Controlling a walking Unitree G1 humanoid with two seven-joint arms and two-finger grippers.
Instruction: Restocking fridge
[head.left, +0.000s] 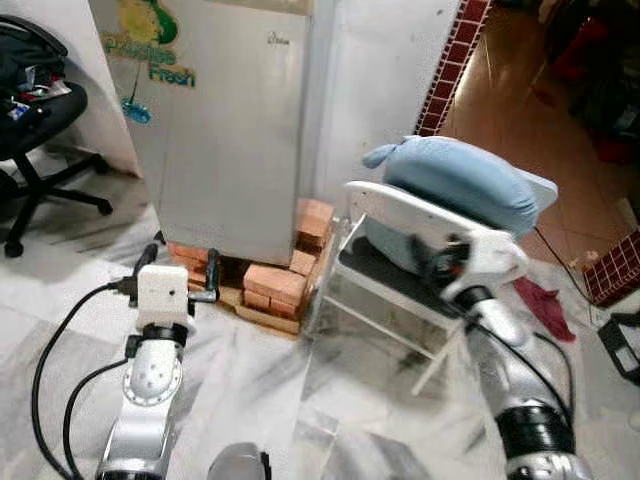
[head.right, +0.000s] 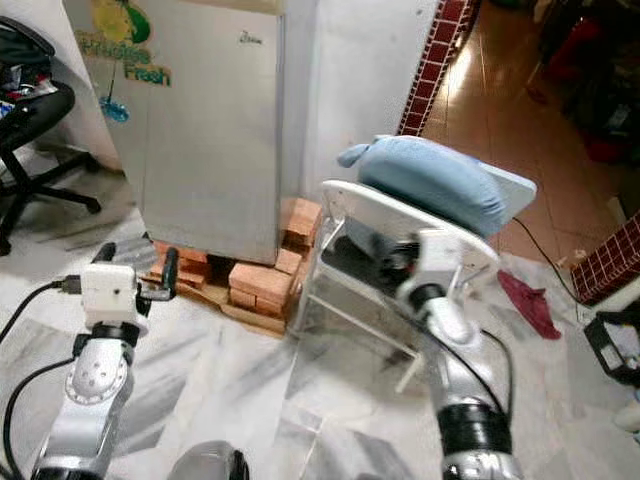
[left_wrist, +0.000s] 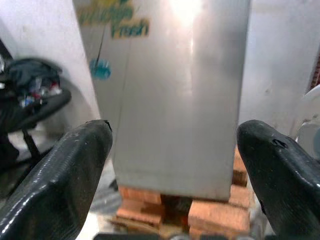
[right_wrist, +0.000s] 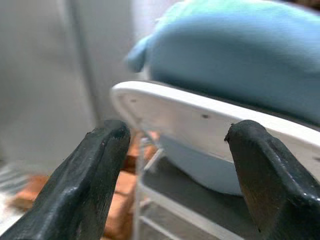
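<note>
Your fridge (head.left: 225, 120) stands shut straight ahead, a silver box against the white wall, raised on a base of bricks (head.left: 272, 285). A green and yellow "Fresh" sticker (head.left: 150, 50) sits on the upper left of its door.

Your left gripper (head.left: 183, 272) hangs low in front of the bricks, pointing at the fridge, fingers (left_wrist: 55, 180) spread wide apart and holding nothing. Through that wrist you see the door face and the bricks beneath it.

Your right gripper (right_wrist: 175, 150) is raised at the white chair (head.left: 400, 215) just right of the fridge, its fingers also well apart and empty, framing the chair's curved top rail. A blue bag (head.left: 465, 185) rests on the chair, against the far side of that rail.

Further out, a black office chair (head.left: 35, 130) stands at your far left, and a red cloth (head.left: 545, 305) lies on the marble floor (head.left: 290, 390) to the right.
</note>
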